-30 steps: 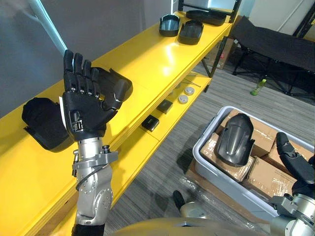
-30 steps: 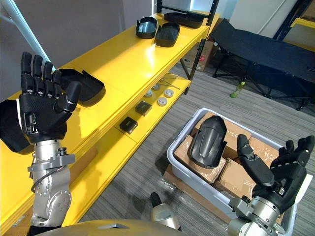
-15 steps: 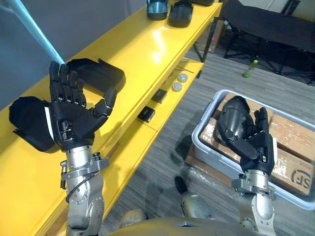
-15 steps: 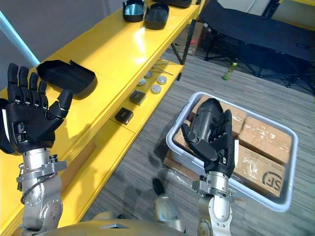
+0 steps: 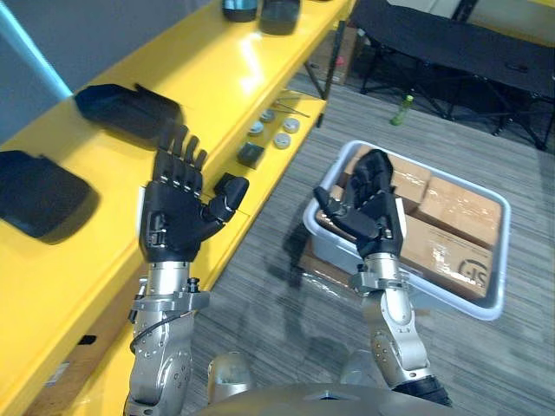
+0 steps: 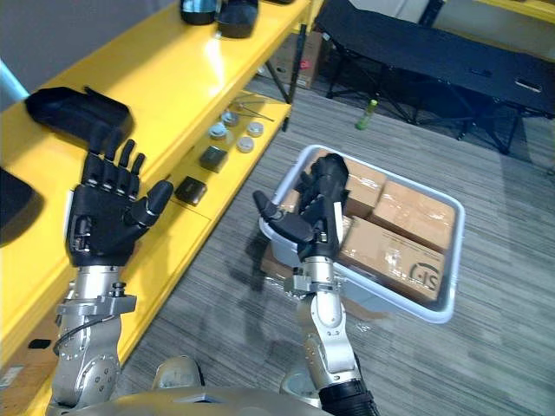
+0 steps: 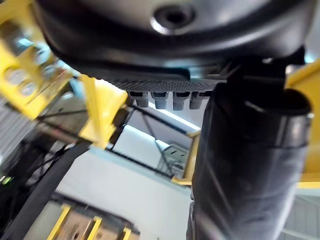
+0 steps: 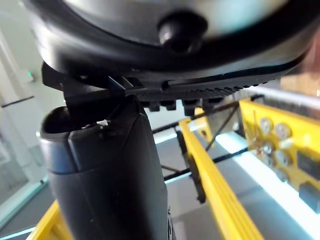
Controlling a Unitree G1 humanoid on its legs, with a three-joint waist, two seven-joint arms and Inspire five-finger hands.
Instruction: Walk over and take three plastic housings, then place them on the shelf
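Two black plastic housings (image 5: 121,106) (image 5: 39,192) lie on the top of the yellow shelf (image 5: 217,78) at my left, and two more (image 6: 199,10) sit at its far end. Another dark housing (image 6: 335,165) rests on cardboard boxes in a grey bin (image 6: 451,251) on the floor, partly hidden behind my right hand. My left hand (image 5: 178,217) is raised beside the shelf edge, fingers straight, holding nothing. Upright in front of the bin, my right hand (image 5: 375,212) is open and empty too. In the wrist views the left thumb (image 7: 245,165) and the right thumb (image 8: 110,170) stand free.
The lower shelf board carries round discs (image 5: 277,130) and small black boxes (image 5: 250,154). Cardboard boxes (image 5: 451,225) fill the bin. A black folding cot (image 5: 451,52) and a green bottle (image 5: 400,108) stand on the grey floor behind the bin.
The camera has tilted and moved, shifting the whole scene. My right hand has moved across from the lower right to upright in front of the bin. My left hand now stands off the shelf edge.
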